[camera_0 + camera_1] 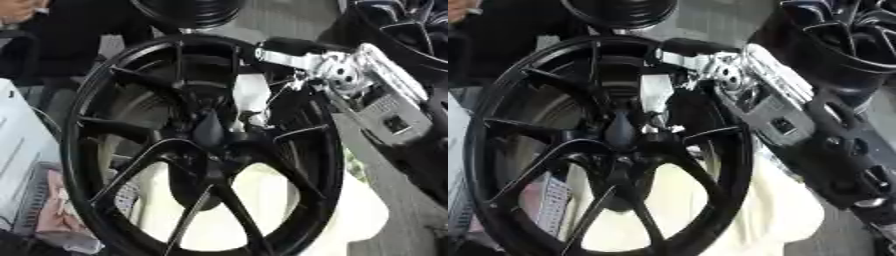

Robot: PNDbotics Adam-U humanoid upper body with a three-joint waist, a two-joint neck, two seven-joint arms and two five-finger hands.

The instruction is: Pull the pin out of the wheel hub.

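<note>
Reaching right hand (262, 92) into face-up wheel hub (210, 145).

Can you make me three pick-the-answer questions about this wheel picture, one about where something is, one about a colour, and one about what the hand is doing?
1. From where does the robot's arm reach the wheel?
A. upper right
B. lower left
C. bottom middle

2. What colour is the wheel?
A. red
B. black
C. yellow

3. What is the right hand doing?
A. resting flat on the floor
B. waving away from the wheel
C. reaching in among the spokes at the hub

Answers:
1. A, the silver and black arm comes down from the upper right.
2. B, the wheel has a black rim and black spokes.
3. C, the right hand sits inside the rim just above the hub; its fingers are too hidden to tell their grip, and the pin cannot be made out.
</note>
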